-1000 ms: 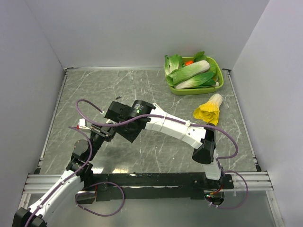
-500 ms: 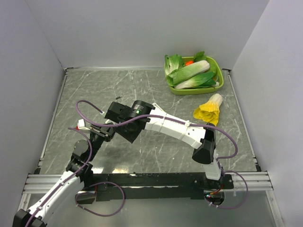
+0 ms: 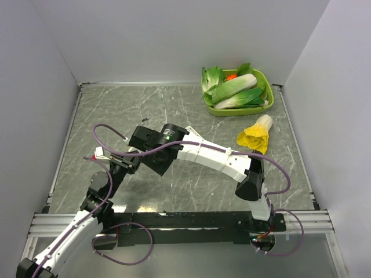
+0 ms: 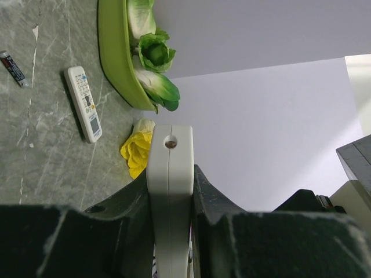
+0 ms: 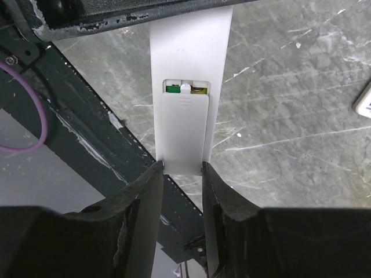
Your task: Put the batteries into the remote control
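In the left wrist view the slim white remote control (image 4: pixel 169 174) stands edge-on between my left gripper's (image 4: pixel 169 194) jaws, which are shut on its two flat faces. From the right wrist view its back shows, with the battery cover (image 5: pixel 184 130) slid most of the way over the compartment. In the gap above the cover a green battery (image 5: pixel 172 88) and a metallic end (image 5: pixel 200 89) peek out. My right gripper (image 5: pixel 182 169) pinches the battery cover's near end by its side edges. Seen from above, both grippers meet left of centre, left (image 3: pixel 124 165) and right (image 3: pixel 139 139), hiding the remote.
A wider white remote with coloured buttons (image 4: pixel 84 103) lies on the marble table, with a small dark tube (image 4: pixel 13 68) beyond it. At the back right stands a green tray (image 3: pixel 266 104) of leafy vegetables, and a yellow-leafed vegetable (image 3: pixel 255 134) lies in front of it.
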Tool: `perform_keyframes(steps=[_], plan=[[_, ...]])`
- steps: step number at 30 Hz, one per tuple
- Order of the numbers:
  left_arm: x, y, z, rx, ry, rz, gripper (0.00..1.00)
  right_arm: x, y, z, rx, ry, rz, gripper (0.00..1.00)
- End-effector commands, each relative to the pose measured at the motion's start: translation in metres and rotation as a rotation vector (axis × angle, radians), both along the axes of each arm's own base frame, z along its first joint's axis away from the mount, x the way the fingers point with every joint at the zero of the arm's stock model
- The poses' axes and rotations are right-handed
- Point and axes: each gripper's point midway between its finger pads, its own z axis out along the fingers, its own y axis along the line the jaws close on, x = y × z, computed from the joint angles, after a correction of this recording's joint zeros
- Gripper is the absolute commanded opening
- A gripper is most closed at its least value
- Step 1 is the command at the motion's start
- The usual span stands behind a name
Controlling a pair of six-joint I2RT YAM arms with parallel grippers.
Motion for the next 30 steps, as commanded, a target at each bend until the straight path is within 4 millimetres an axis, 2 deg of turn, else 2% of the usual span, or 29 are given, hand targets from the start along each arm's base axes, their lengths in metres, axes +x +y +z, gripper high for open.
perform_keyframes(steps=[1, 30], plan=[[-0.0053, 0.0065, -0.0681, -0.006, 0.111, 0.021, 0.02, -0.0143, -0.0365, 0.0042, -0.110, 0.042, -0.015, 0.37], [-0.0057, 0.0073, -0.0698, -0.026, 0.119, 0.023, 0.02, -0.0186, -0.0410, 0.0078, -0.103, 0.050, -0.004, 0.39]])
